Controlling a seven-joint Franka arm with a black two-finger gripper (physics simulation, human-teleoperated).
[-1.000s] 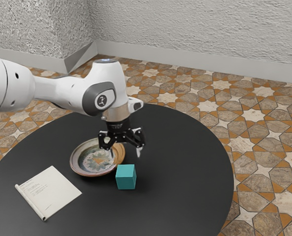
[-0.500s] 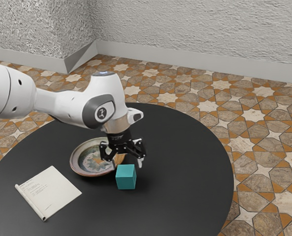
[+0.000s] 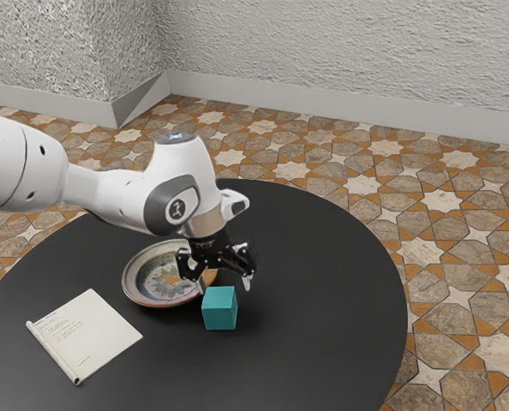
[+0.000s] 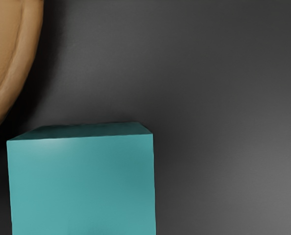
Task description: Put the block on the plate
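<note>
The gripper [image 3: 224,284] hangs open above the block [image 3: 219,309], which sits just beside the plate [image 3: 129,276]. It should centre itself, then descend straight, avoiding the plate's rim.

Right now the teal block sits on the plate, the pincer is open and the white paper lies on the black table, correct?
Not quite: the exterior view shows the teal block on the black table, beside the plate, not on it. The rest is right: the pincer is open and the white paper lies on the table.
</note>
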